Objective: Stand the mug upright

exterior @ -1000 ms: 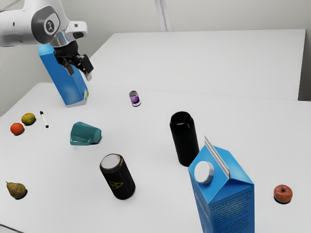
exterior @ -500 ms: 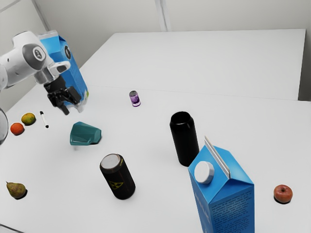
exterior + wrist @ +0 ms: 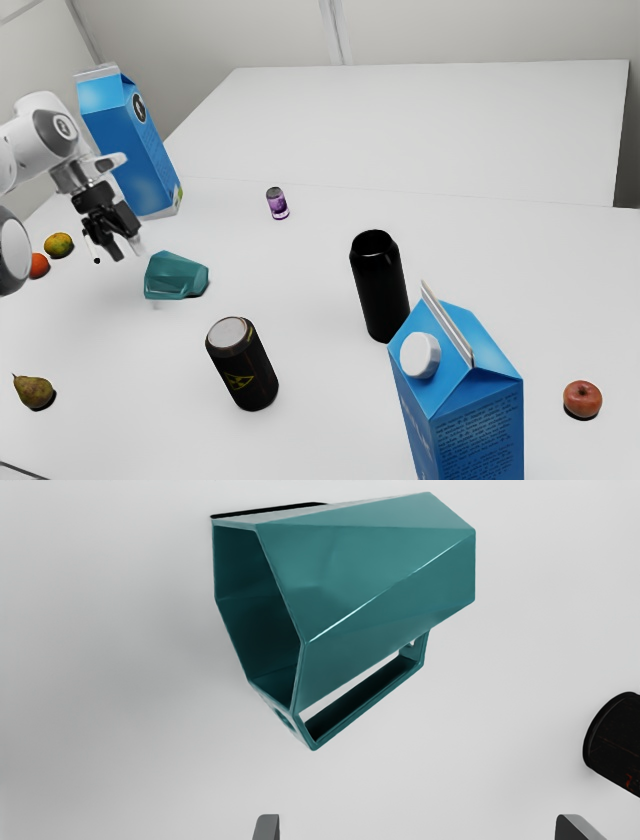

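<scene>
A faceted teal mug [image 3: 175, 276] lies on its side on the table, left of the middle in the exterior view. The black gripper [image 3: 126, 250] hangs above the table on the exterior view's left side of the mug, apart from it. In the wrist view the mug [image 3: 370, 575] shows its hollow mouth and, along one side, its loop handle. There the gripper [image 3: 417, 825] stands open, its two fingertips wide apart with bare table between them, and the handle is the mug's part nearest to them.
A dark can [image 3: 242, 364] stands near the mug, with a black cylinder [image 3: 380, 287] farther toward the exterior view's right. A tall blue carton [image 3: 132, 150] rises behind the gripper; another carton [image 3: 460, 400] stands in front. A pear [image 3: 34, 391] and a small purple can [image 3: 277, 203] are also out.
The arm has come down and toward the exterior view's left, from in front of the tall carton to a low spot beside the mug. The mug has stayed where it was.
</scene>
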